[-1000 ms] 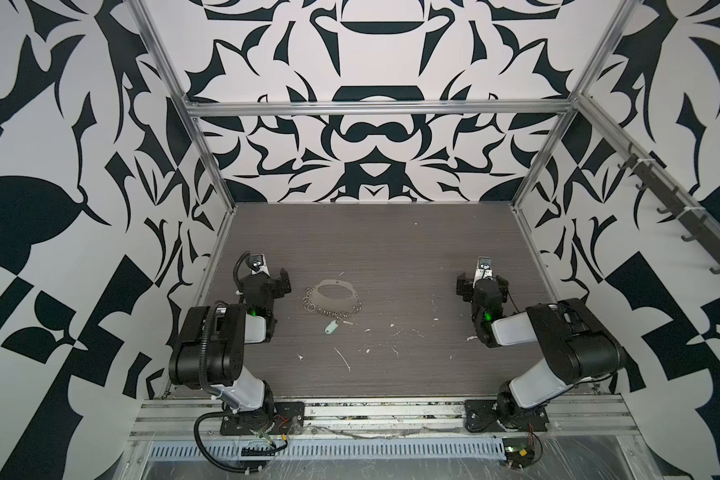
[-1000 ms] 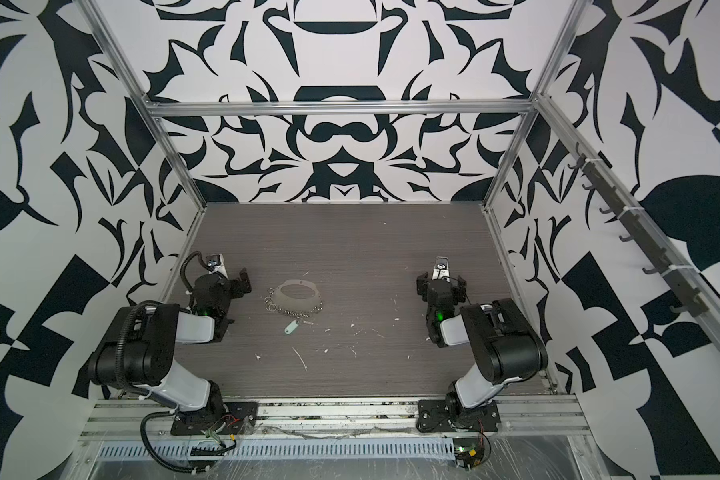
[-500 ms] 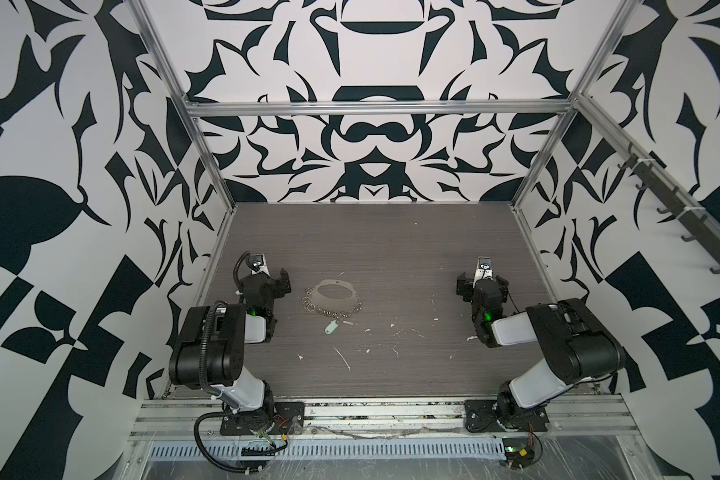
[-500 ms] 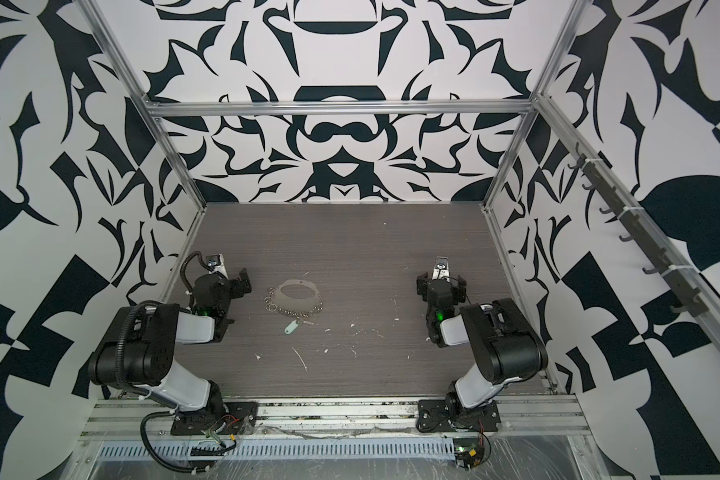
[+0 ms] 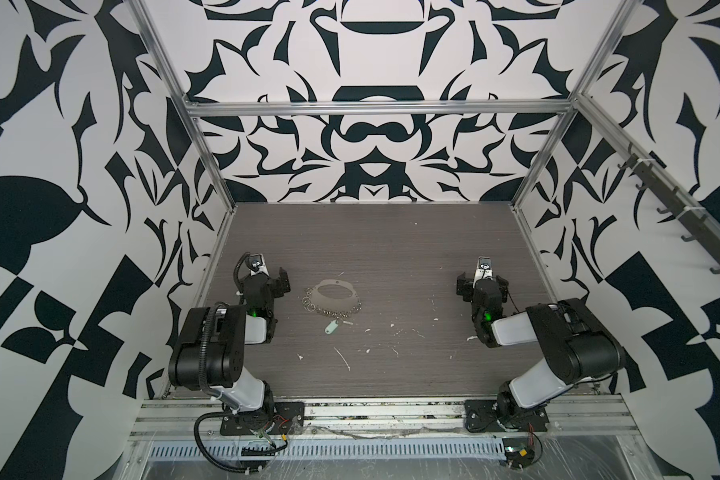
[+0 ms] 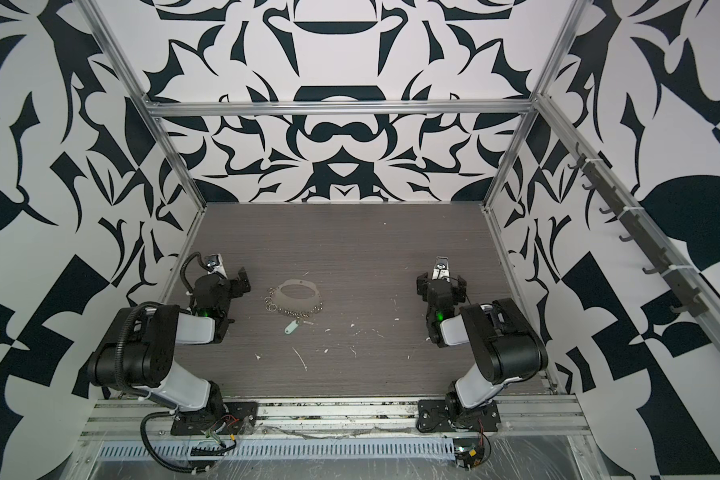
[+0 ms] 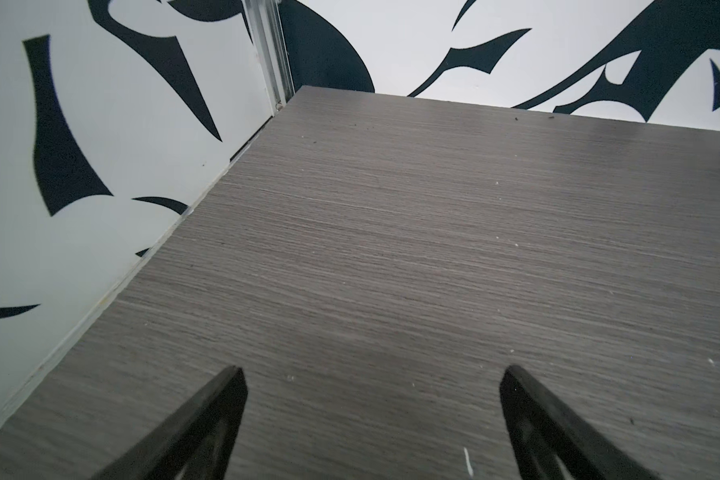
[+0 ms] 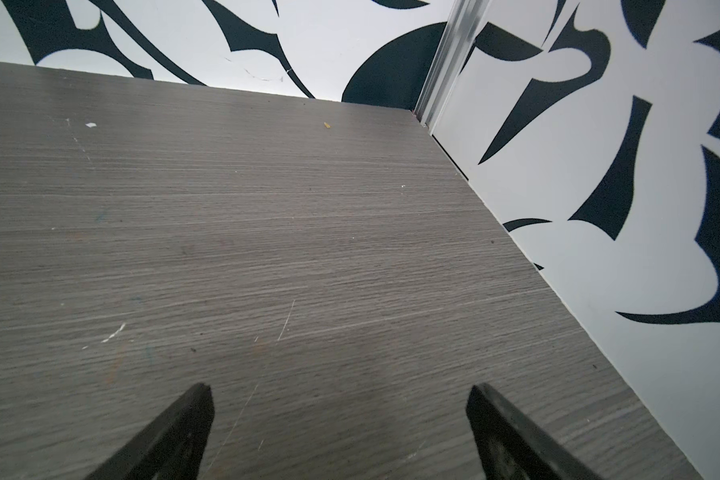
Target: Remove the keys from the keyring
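The keyring [image 5: 336,284] [image 6: 298,283], a thin grey band hoop strung with several small silver split rings [image 5: 332,310], lies flat on the table left of centre in both top views. The keys, one pale mint oval tag [image 5: 330,328] [image 6: 290,328], lie just in front of the ring chain. My left gripper [image 5: 267,275] [image 6: 225,277] [image 7: 371,374] rests low to the hoop's left, open and empty. My right gripper [image 5: 482,281] [image 6: 441,282] [image 8: 339,390] stands far to the right, open and empty too. Both wrist views show only bare table and wall.
White scraps [image 5: 344,360] and flecks [image 5: 435,320] lie scattered over the grey wood-grain table [image 5: 391,249]. Patterned walls close in the left, back and right sides. A rail of hooks [image 5: 682,216] runs along the right wall. The arm bases stand on the front aluminium rail [image 5: 383,409].
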